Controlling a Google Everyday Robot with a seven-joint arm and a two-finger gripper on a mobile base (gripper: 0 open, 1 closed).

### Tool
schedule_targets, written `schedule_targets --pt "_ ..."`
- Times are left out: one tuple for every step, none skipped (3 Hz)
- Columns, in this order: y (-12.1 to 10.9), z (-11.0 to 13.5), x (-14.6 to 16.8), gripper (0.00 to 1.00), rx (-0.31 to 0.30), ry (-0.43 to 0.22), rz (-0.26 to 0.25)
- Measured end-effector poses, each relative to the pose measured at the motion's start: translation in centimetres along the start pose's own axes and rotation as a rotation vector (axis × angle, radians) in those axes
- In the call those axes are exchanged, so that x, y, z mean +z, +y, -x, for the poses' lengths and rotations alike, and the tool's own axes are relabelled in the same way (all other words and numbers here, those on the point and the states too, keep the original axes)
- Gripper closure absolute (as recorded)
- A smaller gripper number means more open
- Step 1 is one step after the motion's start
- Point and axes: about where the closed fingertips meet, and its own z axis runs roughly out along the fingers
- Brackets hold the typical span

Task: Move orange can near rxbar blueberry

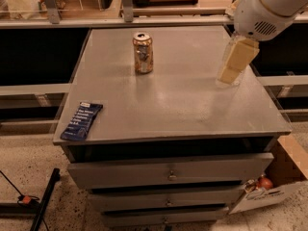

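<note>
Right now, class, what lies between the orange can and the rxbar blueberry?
Only bare tabletop separates the orange can and rxbar blueberry in the camera view; the pincer hangs above it, away from both.

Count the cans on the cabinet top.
1. The orange can stands upright near the back edge, left of centre. The gripper hangs over the right side and could hide something behind it.
</note>
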Motion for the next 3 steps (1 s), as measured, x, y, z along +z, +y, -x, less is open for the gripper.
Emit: schedule_targets --pt "-3.1 0.4 2.3 0.00 0.010 -0.035 -0.040" --pt "-6.5 1.1 4.5 0.00 0.028 -0.134 -0.077" --pt "-8.8 3.4 6.7 0.00 0.034 -0.247 -0.086"
